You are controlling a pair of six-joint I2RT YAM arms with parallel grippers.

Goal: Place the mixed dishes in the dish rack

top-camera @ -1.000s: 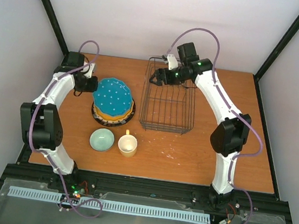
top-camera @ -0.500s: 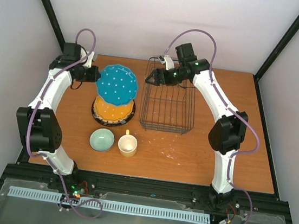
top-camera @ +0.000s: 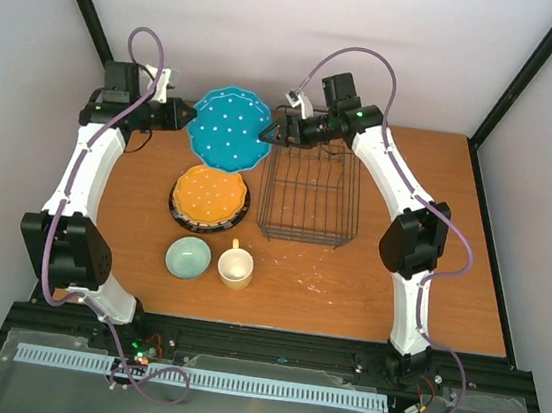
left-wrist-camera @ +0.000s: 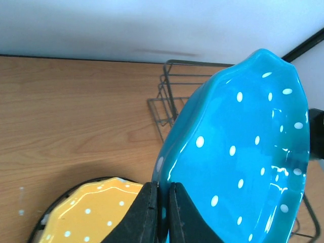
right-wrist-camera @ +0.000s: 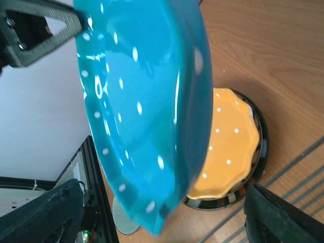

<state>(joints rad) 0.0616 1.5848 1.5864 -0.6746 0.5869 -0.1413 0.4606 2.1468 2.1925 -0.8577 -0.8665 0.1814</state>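
While your left gripper [top-camera: 180, 117] clamps teal dotted plate [top-camera: 229, 127] by rim, plate now raised off stack [top-camera: 209, 194], tilted, glossy, scalloped; right gripper [top-camera: 268, 136] spread wide alongside.

dish rack [top-camera: 307, 237]: dark wire, sat right of the stack.
teal plate [top-camera: 229, 127]: raised, tilted, beside dish rack's far-left corner.
orange plate [top-camera: 210, 196]: lay atop dark-rimmed plate [top-camera: 178, 215].
bowl [top-camera: 188, 257], mug [top-camera: 236, 266]: stood upright, adjacent.

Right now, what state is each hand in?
Left hand: closed on the rim of the teal dotted plate.
Right hand: open, holding nothing.
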